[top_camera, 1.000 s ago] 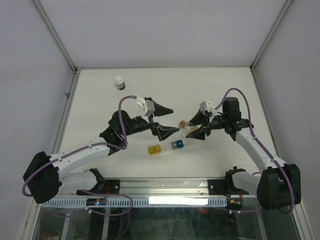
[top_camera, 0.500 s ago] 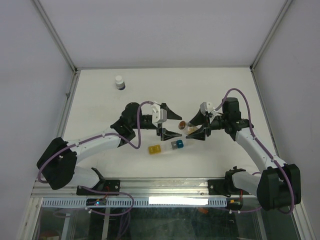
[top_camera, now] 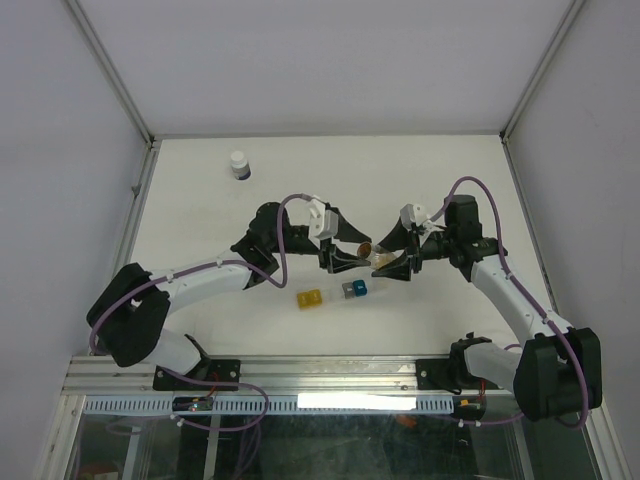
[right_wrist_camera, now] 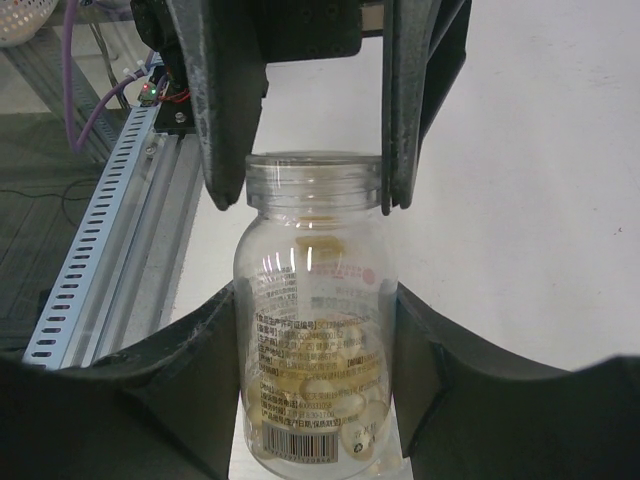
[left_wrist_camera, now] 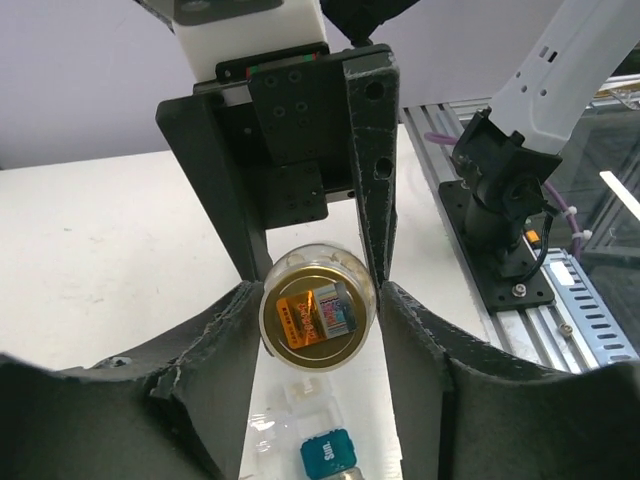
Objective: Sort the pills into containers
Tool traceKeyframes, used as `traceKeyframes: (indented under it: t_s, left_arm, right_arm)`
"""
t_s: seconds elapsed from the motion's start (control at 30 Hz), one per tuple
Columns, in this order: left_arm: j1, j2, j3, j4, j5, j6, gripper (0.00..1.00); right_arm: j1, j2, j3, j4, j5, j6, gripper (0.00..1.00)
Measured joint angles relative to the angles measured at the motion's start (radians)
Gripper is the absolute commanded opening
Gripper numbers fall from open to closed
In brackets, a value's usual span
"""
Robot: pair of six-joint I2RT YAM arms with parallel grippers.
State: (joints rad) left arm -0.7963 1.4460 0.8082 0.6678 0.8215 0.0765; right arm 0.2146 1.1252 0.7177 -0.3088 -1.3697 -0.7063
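A small clear vial (top_camera: 372, 252) hangs above the table with my right gripper (top_camera: 392, 262) shut on its body. The right wrist view shows the vial (right_wrist_camera: 318, 340) upright between the fingers, with pale tan pills (right_wrist_camera: 340, 395) heaped in its bottom. My left gripper (top_camera: 350, 255) comes from the left, jaws pressed against both sides of the vial's gold cap (left_wrist_camera: 318, 318). Below lies the strip of containers: a yellow one (top_camera: 310, 298), a blue one (top_camera: 354, 289) and clear ones between. From the left wrist, the blue one (left_wrist_camera: 328, 453) shows under the cap.
A white-capped dark bottle (top_camera: 239, 164) stands at the far left of the table. An aluminium rail (top_camera: 300, 375) with both arm bases runs along the near edge. Metal frame posts (top_camera: 115, 75) rise at the back corners.
My left gripper has swung right to the vial's cap end, and its jaws have narrowed from wide open onto the cap. The right arm and the vial have stayed put.
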Motion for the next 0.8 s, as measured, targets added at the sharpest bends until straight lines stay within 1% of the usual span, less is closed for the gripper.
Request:
traceKeyframes:
  t_s: [0.03, 0.1, 0.23, 0.27, 0.37, 0.47, 0.5, 0.6, 0.7, 0.8]
  left_arm:
    - [0.0, 0.007, 0.002, 0.006, 0.0, -0.009, 0.48]
    - [0.0, 0.022, 0.006, 0.009, 0.0, -0.018, 0.42]
    - [0.0, 0.03, 0.011, 0.005, 0.0, -0.036, 0.23]
    - [0.0, 0.03, 0.013, 0.005, -0.001, -0.038, 0.22]
    - [0.0, 0.03, 0.013, 0.005, -0.005, -0.054, 0.15]
    - [0.0, 0.029, 0.013, 0.006, -0.023, -0.101, 0.05]
    - [0.0, 0.029, 0.013, 0.006, -0.036, -0.127, 0.04]
    - [-0.003, 0.027, 0.008, 0.005, -0.098, -0.237, 0.0]
    - [-0.035, 0.003, -0.024, -0.001, -0.249, -0.391, 0.0]
    - [-0.087, -0.027, -0.037, -0.057, -0.451, -0.513, 0.0]
  right_arm:
    - [0.0, 0.0, 0.0, 0.0, 0.0, 0.0, 0.0]
    - [0.0, 0.0, 0.0, -0.002, 0.0, 0.0, 0.0]
    - [0.0, 0.0, 0.0, -0.004, 0.0, 0.0, 0.0]
    - [0.0, 0.0, 0.0, -0.004, -0.002, 0.0, 0.0]
    - [0.0, 0.0, 0.0, -0.004, -0.005, 0.0, 0.0]
    - [-0.001, 0.0, 0.0, -0.004, -0.003, 0.001, 0.0]
    - [-0.002, 0.0, 0.0, -0.004, -0.001, 0.002, 0.0]
    - [-0.005, 0.0, 0.0, -0.002, 0.013, 0.016, 0.0]
    - [-0.006, 0.0, 0.0, 0.001, 0.034, 0.039, 0.0]
    - [-0.01, 0.0, 0.0, 0.004, 0.059, 0.057, 0.0]
